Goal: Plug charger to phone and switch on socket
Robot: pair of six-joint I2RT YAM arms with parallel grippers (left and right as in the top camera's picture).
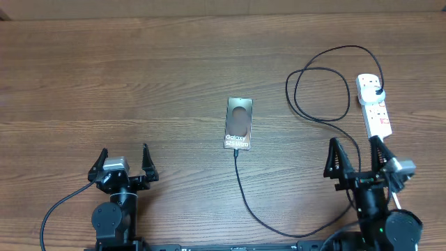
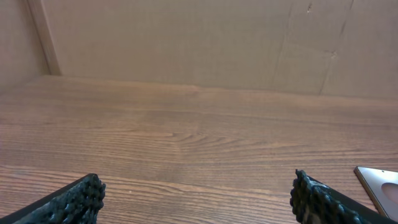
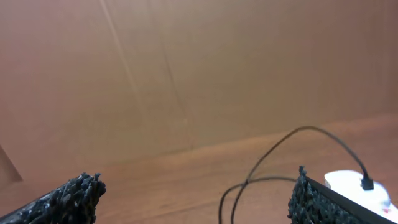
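Note:
The phone (image 1: 238, 123) lies flat mid-table, dark with white "Galaxy" lettering; its corner shows in the left wrist view (image 2: 379, 185). The thin black charger cable (image 1: 252, 203) has its connector tip at the phone's near edge, runs down and round to the right, loops (image 3: 273, 158), and ends in a black plug (image 1: 378, 92) seated in a white charger adapter on the white socket strip (image 1: 376, 111) at the right (image 3: 357, 185). My left gripper (image 1: 125, 162) is open and empty near the front left. My right gripper (image 1: 355, 155) is open and empty just below the strip.
A brown cardboard wall (image 2: 186, 37) stands behind the wooden table (image 1: 139, 84). The charger cable crosses the table between the phone and my right arm. The strip's white cord (image 1: 394, 197) runs down past my right gripper.

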